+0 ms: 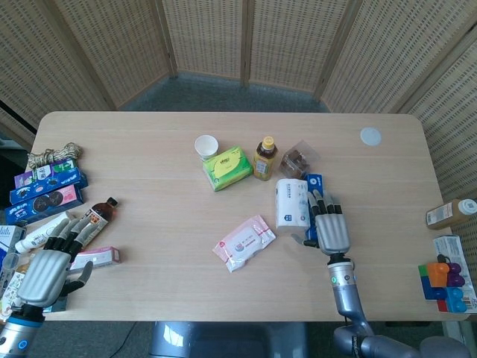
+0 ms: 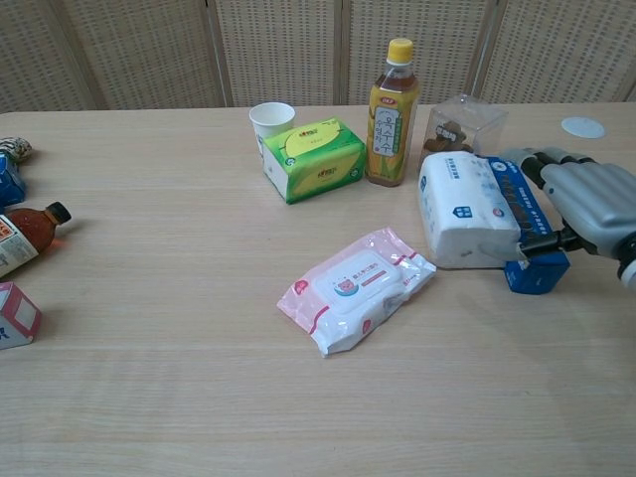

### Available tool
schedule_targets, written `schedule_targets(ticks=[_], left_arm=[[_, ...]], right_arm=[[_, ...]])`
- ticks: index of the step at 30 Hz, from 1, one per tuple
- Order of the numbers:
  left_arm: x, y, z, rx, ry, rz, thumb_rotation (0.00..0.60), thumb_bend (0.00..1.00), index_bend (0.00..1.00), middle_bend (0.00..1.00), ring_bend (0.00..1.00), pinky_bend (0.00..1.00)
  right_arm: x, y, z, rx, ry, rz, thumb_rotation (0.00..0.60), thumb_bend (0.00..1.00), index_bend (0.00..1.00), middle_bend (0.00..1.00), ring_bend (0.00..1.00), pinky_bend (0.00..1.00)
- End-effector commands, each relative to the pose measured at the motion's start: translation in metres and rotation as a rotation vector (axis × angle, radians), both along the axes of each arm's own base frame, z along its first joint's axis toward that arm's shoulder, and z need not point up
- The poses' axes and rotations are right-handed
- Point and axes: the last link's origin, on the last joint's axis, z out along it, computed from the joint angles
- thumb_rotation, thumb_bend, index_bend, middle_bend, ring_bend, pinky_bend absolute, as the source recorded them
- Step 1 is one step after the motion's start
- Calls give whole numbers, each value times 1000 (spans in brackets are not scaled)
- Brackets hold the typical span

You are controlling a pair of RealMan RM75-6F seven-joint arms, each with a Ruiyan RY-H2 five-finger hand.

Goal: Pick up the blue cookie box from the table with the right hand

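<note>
Where the head view takes in the whole table (image 1: 149, 224), it alone shows the left hand (image 1: 52, 265) near the front-left corner, palm down, fingers (image 1: 65, 233) spread, holding nothing. Just beyond those fingertips lie a brown bottle (image 1: 97, 215) and a pink carton (image 1: 100, 257). The chest view shows those 2 items at its left edge. The chest view shows the thumb of the right hand (image 2: 586, 204) reaching across to touch the blue cookie box (image 2: 535, 270). The box rests on the table beneath the spread fingers (image 2: 542, 159), beside a white tissue pack (image 2: 467, 209); whether it is gripped cannot be told. The surface is pale wood laminate. Woven wicker screens (image 1: 246, 37) enclose the far side.
</note>
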Motion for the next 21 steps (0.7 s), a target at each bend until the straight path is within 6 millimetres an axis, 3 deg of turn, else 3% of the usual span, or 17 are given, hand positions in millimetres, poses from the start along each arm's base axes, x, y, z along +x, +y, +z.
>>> schedule_targets(ticks=[1, 12, 21], left_arm=[[0, 0, 0, -1, -1, -1, 600, 537, 107, 46, 0, 0], [-1, -2, 3, 7, -1, 4, 600, 537, 107, 45, 0, 0], [0, -5, 6, 17, 1, 0, 600, 537, 108, 46, 0, 0]], right_arm=[[-1, 0, -5, 5, 21, 11, 321, 78, 0, 0, 0, 0], [-20, -12, -8, 29, 72, 58, 356, 82, 0, 0, 0, 0], [-47, -18, 9, 45, 118, 75, 374, 90, 0, 0, 0, 0]])
